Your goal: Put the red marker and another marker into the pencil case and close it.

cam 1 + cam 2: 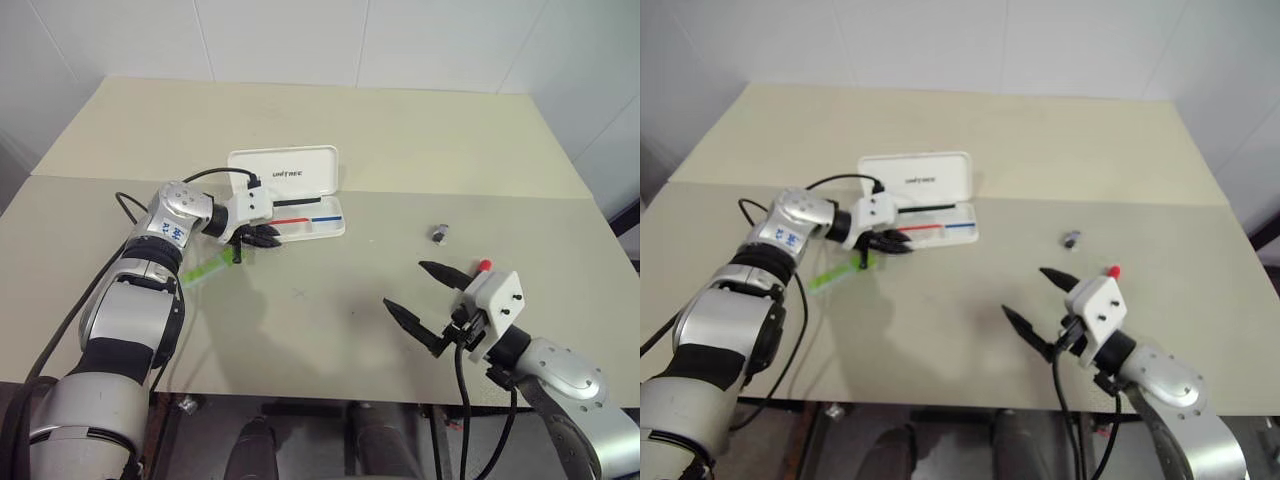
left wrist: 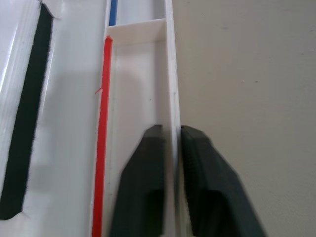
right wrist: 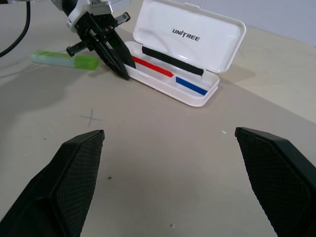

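So the left hand [image 1: 262, 238] is pinching the near wall of the open pencil case [image 1: 300, 190], probably steadying it; green highlighter [image 1: 208, 267] lying just left, red marker [image 1: 484, 266] behind the wide-open right hand [image 1: 420, 290]

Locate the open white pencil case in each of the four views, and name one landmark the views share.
Left eye view: pencil case, upper middle, lid raised.
Right eye view: upper middle.
Left wrist view: its front wall between the left gripper fingers.
Right wrist view: upper middle.
Shared landmark: the red-blue stripe inside the case.
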`<state>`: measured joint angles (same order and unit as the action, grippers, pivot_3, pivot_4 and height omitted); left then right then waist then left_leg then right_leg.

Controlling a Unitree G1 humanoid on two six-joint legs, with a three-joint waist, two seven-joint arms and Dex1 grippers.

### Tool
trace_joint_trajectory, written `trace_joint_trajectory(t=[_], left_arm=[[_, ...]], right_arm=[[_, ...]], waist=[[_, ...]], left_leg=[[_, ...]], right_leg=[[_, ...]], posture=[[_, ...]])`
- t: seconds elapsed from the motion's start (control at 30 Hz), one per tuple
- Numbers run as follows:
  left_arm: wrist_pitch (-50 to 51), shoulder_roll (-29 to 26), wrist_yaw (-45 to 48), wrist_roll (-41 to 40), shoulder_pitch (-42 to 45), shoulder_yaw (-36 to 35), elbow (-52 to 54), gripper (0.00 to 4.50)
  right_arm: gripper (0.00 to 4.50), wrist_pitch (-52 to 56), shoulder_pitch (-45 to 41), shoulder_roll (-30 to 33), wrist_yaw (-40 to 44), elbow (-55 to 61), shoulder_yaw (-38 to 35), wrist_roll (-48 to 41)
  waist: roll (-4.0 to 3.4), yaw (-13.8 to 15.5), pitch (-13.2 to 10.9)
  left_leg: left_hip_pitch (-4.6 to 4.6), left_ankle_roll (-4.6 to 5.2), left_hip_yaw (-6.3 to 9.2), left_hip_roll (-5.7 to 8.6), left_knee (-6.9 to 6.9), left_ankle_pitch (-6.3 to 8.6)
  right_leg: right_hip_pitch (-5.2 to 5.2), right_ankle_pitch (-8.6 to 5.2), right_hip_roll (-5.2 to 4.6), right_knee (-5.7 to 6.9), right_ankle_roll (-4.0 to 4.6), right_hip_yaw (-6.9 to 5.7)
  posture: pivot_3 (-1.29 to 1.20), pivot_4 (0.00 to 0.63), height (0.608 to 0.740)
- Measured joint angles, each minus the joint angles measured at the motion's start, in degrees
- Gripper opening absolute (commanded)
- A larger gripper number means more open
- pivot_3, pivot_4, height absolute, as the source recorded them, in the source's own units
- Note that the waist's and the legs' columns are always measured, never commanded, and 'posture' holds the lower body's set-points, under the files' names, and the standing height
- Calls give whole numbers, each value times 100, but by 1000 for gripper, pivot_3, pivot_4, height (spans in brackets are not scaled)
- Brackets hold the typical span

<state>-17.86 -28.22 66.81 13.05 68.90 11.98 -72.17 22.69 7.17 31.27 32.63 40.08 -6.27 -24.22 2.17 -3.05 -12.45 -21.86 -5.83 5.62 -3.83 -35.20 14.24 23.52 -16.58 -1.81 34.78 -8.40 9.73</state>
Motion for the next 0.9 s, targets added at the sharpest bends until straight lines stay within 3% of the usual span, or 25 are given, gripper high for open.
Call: trace_joint_trajectory(t=[0.2,0.37,0.67,0.9], left_arm=[[-98,-36,155,-55,-23,-93,61,47],[-173,-49,642,-539,-311,-404,750,47],[1190,-326,1248,-1593,-1838,-633,4196,47],[2596,-602,1030,-1714,-3001,-300,6503,47]], right_arm=[[4500,30,-154,143,133,-187,-114,-111],[4500,33,-188,208,238,-264,-156,-173],[4500,-106,143,454,793,-451,-812,-499],[4500,-164,379,852,1306,-930,-1452,-646]], waist=[[0,8,0],[-2,12,-1],[-4,19,-3],[-4,20,-3]], left_leg=[[-10,1,2,0,3,1],[-21,1,3,0,6,1],[-16,5,4,-1,9,3],[-12,5,3,-1,-5,3]], right_leg=[[8,4,0,-1,-12,0],[18,6,0,5,-20,-1],[18,23,0,29,-76,-5],[11,-13,0,23,-10,-2]], posture=[[0,150,740],[0,150,740],[0,150,740],[0,150,740]])
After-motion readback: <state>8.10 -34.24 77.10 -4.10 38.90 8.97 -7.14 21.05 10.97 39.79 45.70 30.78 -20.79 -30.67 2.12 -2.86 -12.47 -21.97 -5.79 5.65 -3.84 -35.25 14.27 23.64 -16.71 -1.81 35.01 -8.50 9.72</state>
